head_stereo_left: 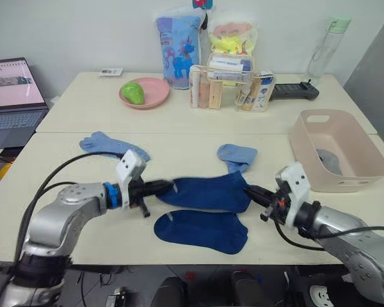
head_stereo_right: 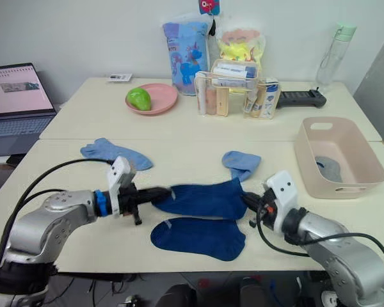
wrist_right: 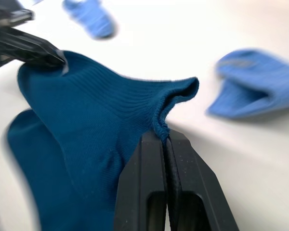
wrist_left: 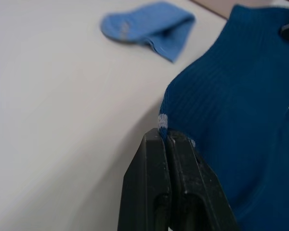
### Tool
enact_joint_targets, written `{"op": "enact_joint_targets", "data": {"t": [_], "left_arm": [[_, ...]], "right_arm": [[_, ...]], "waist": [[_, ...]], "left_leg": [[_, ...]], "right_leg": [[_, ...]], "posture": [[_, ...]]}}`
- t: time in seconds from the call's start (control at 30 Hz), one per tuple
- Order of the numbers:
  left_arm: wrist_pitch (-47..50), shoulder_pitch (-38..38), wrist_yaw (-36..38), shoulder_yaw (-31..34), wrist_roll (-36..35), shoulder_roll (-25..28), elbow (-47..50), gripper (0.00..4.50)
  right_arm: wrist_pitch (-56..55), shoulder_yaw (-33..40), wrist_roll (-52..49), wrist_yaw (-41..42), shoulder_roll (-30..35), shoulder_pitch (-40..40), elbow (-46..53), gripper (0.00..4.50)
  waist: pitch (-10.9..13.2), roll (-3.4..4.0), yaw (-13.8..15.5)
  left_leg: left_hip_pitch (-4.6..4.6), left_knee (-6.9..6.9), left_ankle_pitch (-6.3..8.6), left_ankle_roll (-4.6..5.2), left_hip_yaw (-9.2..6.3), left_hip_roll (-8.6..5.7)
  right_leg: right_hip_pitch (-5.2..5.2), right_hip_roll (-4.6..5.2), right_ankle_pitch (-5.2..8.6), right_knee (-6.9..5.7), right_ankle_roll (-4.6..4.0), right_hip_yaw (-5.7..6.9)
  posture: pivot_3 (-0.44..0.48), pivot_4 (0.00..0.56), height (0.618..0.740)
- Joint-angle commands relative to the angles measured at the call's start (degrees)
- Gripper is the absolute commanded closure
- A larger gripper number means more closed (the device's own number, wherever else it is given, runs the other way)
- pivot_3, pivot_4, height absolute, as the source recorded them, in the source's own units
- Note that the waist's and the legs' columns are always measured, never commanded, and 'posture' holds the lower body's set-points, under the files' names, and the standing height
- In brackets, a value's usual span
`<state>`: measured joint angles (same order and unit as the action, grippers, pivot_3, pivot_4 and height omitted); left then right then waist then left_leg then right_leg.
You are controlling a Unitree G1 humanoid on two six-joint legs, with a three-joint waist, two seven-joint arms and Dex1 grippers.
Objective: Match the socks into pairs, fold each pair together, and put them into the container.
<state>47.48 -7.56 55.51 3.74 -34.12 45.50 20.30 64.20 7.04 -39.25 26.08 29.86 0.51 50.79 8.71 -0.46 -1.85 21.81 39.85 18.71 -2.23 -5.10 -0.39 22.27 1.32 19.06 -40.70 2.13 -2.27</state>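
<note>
You hold the dark navy fabric sock (head_stereo_left: 208, 192) stretched left-right, left gripper (head_stereo_left: 165, 186) and right gripper (head_stereo_left: 251, 190) each pinching an end; its flat navy mate (head_stereo_left: 201, 231) lies just nearer.

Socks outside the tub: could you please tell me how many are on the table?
4: a navy sock held between the left claw and right claw, another navy sock nearer, and two light blue socks behind. Grey fabric lies in the tub; more may be hidden.

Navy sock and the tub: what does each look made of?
The held navy sock looks like soft ribbed knit fabric; fine ribs show and it drapes between both end effectors. The tub looks like smooth, matte moulded plastic, judging by its rounded corners and handle slot.
</note>
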Motion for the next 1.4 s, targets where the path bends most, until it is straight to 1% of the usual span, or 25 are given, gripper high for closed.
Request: {"op": "enact_joint_targets", "data": {"t": [0.03,0.07,0.13,0.2,0.3,0.43,0.53,0.67,0.8,0.87,1.0,1.07,1.17,1.2,1.27,1.3,1.33,1.4], "left_arm": [[0.27,1.67,0.53,0.18,-1.93,0.65,4.30,4.47],[-0.80,2.85,0.27,-0.54,-0.89,0.71,4.75,4.47],[-3.30,5.33,-1.74,-1.73,1.39,-0.80,4.79,4.47],[-5.69,6.47,-4.04,-2.63,3.67,-2.49,3.66,4.47],[-10.16,6.86,-4.69,-5.18,8.64,-2.23,1.10,4.47],[-9.33,6.00,-5.30,-5.36,8.41,-2.99,0.10,4.47],[-8.70,5.82,-4.09,-5.99,8.18,-1.94,0.46,4.47],[-7.06,6.29,-2.34,-5.05,5.85,-0.96,2.50,4.47],[-7.56,6.80,-2.95,-6.22,7.41,-0.80,1.60,4.47],[-6.93,6.70,-2.25,-5.62,6.12,-1.12,1.09,4.47],[-14.04,7.02,-1.29,-6.80,11.70,0.85,-1.19,3.64],[-13.69,6.70,-1.45,-4.98,9.85,-0.12,-1.60,2.99],[-15.30,5.15,-2.42,-0.43,7.49,-1.75,-1.88,2.10],[-15.09,5.17,-1.29,0.77,6.50,-1.13,-1.93,1.83],[-14.92,5.74,1.86,2.44,5.90,2.08,-1.19,1.22],[-14.22,5.51,2.53,3.30,5.23,3.38,-0.11,1.18],[-15.42,4.90,2.70,3.74,6.12,4.47,-0.01,1.18],[-16.79,3.45,3.72,5.08,6.29,5.87,-1.98,1.18]], "right_arm": [[0.81,0.70,-3.77,0.46,1.90,1.04,4.22,4.50],[0.57,0.83,-3.90,0.07,2.22,1.81,4.41,4.50],[-0.20,0.21,-2.41,-1.59,2.39,4.23,4.15,4.50],[-1.80,-1.73,-0.08,-2.15,3.18,6.27,3.35,4.50],[-4.62,-4.91,2.78,-1.67,4.87,8.22,2.27,4.50],[-7.38,-7.75,5.52,-1.27,6.61,10.06,0.86,4.50],[-8.76,-8.85,6.67,-0.74,7.47,10.71,0.30,4.50],[-9.65,-8.65,6.77,-0.68,7.47,11.03,0.19,4.50],[-9.44,-9.32,6.80,-0.52,8.09,10.92,-0.50,4.50],[-9.48,-8.71,6.03,-0.99,7.05,11.06,-0.55,4.50],[-9.77,-7.42,5.70,-1.82,5.81,12.17,-0.36,3.53],[-9.99,-6.43,5.50,-2.29,4.86,12.83,0.19,2.76],[-11.62,-1.97,5.03,-3.58,2.83,13.42,1.10,1.74],[-11.77,-0.66,4.60,-3.81,2.23,13.24,0.92,1.44],[-12.57,1.16,3.49,-3.48,1.76,11.95,1.31,0.75],[-13.06,2.33,2.23,-2.91,1.68,11.06,1.80,0.43],[-13.00,2.45,1.25,-2.80,1.59,9.73,2.30,0.08],[-11.95,-0.20,1.36,-4.44,1.03,6.30,3.03,0.08]], "waist": [[0.04,-0.02,0.04],[0.05,-0.05,0.06],[0.05,-0.05,0.08],[0.05,-0.05,0.13],[0.10,-0.12,0.16],[0.10,-0.13,0.15],[0.11,-0.13,0.15],[0.12,-0.15,0.15],[0.12,-0.15,0.15],[0.12,-0.15,0.16],[0.12,-0.15,0.17],[0.12,-0.15,0.18],[0.13,-0.16,0.18],[0.13,-0.18,0.19],[0.15,-0.21,0.06],[0.16,-0.20,-0.05],[0.18,-0.19,-0.07],[0.21,-0.14,0.01]], "left_leg": [[0.00,0.01,0.00,0.00,0.00,0.00],[-0.02,0.03,0.00,0.00,0.00,-0.01],[-0.06,0.03,0.00,0.00,0.02,-0.02],[-0.04,-0.02,0.00,0.00,0.02,-0.02],[-0.02,-0.01,0.00,-0.01,0.00,-0.01],[-0.02,-0.01,0.00,0.00,0.02,-0.01],[-0.03,-0.01,0.00,0.00,0.02,-0.01],[-0.02,-0.01,0.00,0.00,0.01,-0.01],[-0.03,-0.01,0.00,0.00,0.02,-0.01],[-0.02,-0.01,0.00,0.00,0.01,-0.01],[-0.02,-0.02,0.00,0.00,0.00,-0.01],[-0.03,-0.02,0.00,0.00,0.02,-0.01],[-0.02,-0.01,0.00,0.00,0.01,-0.01],[-0.01,-0.01,0.00,0.00,0.00,-0.01],[-0.02,-0.01,0.00,0.00,0.00,0.00],[-0.03,-0.02,0.00,-0.01,0.02,0.01],[-0.04,-0.03,0.00,-0.01,0.03,0.01],[-0.06,-0.05,0.00,-0.01,0.02,0.02]], "right_leg": [[0.00,0.00,0.00,-0.02,0.00,0.00],[-0.04,0.00,0.00,-0.02,0.00,0.00],[-0.08,0.01,0.00,0.01,0.00,-0.02],[-0.08,0.01,0.00,0.11,0.00,-0.02],[-0.07,0.00,0.00,0.13,0.00,0.01],[-0.08,0.00,0.00,0.12,0.00,0.01],[-0.07,0.00,0.00,0.12,0.00,0.00],[-0.08,0.00,0.00,0.12,0.00,0.01],[-0.08,0.00,0.00,0.12,0.00,0.00],[-0.08,0.00,0.00,0.12,0.00,0.01],[-0.08,0.00,0.00,0.12,0.00,0.02],[-0.08,0.00,0.00,0.13,0.00,-0.01],[-0.08,0.00,0.00,0.13,0.00,0.01],[-0.08,0.00,0.00,0.13,0.00,0.02],[-0.08,0.00,0.00,0.12,0.00,0.02],[-0.07,-0.01,0.00,0.11,0.00,0.01],[-0.06,-0.02,0.00,0.11,0.00,-0.01],[-0.07,-0.03,0.00,0.10,0.00,0.01]], "posture": [[0.000,0.150,0.703],[0.000,0.150,0.703],[0.000,0.150,0.703],[0.000,0.150,0.703],[0.000,0.150,0.703],[0.000,0.150,0.703],[0.000,0.150,0.703],[0.000,0.150,0.703],[0.000,0.150,0.703],[0.000,0.150,0.703],[0.000,0.150,0.703],[0.000,0.150,0.703],[0.000,0.150,0.703],[0.000,0.150,0.703],[0.000,0.150,0.703],[0.000,0.150,0.703],[0.000,0.150,0.703],[0.000,0.150,0.703]]}}
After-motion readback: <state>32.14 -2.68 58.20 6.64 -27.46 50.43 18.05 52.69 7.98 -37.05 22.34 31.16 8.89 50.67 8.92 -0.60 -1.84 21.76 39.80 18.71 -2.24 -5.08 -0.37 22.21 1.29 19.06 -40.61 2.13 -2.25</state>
